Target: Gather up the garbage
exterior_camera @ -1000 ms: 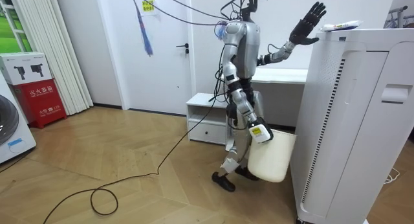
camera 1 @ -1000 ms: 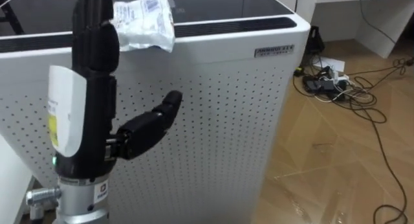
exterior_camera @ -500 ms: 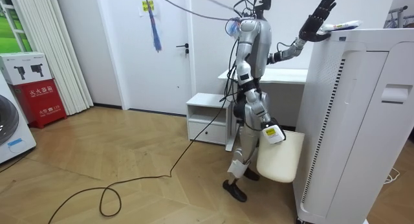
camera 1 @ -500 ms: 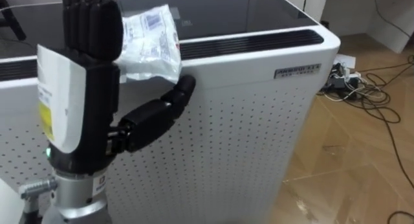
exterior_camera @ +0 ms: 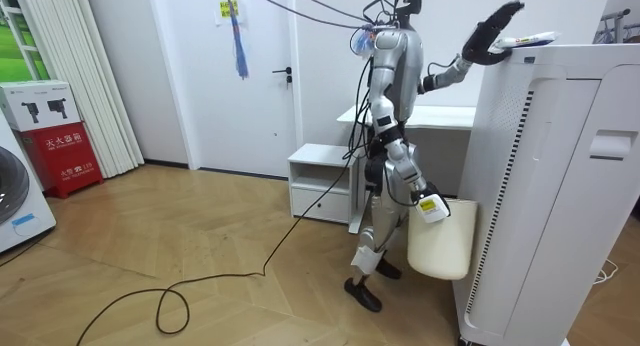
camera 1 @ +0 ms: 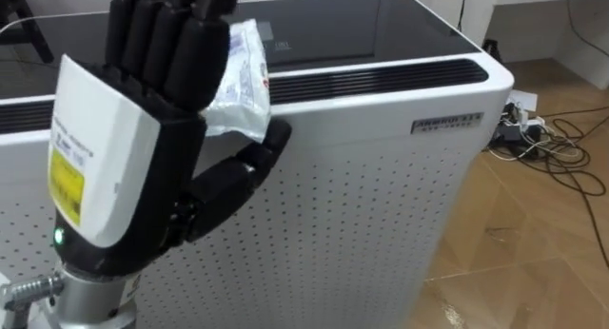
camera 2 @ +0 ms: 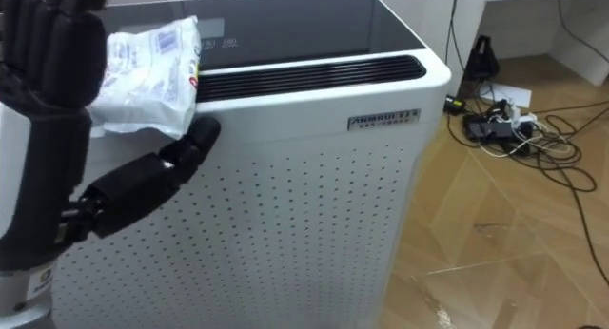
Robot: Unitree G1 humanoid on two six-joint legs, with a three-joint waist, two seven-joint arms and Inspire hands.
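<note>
Tipping forward from the upright pose of half a second before, the left hand point(camera 1: 133, 148) had leaned over the top edge of the white cabinet point(camera 1: 362, 205), and the room view showed the same change at the end of the raised arm. From my screen the hand sat closest to the head camera. Its fingers point(camera 1: 171, 34) were spread wide and only slightly bent, closed round nothing, and the thumb point(camera 1: 233, 177) reached out below them against the perforated front panel.

Just behind those fingers lay the garbage, a crumpled printed white plastic packet point(camera 2: 147, 77). It rested on the cabinet's near top edge with one corner hanging over the rim. The thumb tip stood just under that corner. I could not tell whether thumb or fingers were touching the packet.

Beyond it ran a long dark vent slot point(camera 1: 381, 74), then the dark glossy top point(camera 1: 362, 25) of the cabinet. Further off, on the robot's right, a tangle of cables point(camera 2: 514, 129) lay on the wooden floor point(camera 1: 533, 234).

In the room view the robot stood upright, close against the cabinet's side. The right hand point(exterior_camera: 430, 206) hung low by its leg at the rim of a cream bin point(exterior_camera: 440, 241). I could not make out how that hand gripped it. Behind the robot stood a low white drawer unit point(exterior_camera: 320, 181) and a white door point(exterior_camera: 265, 76).
</note>
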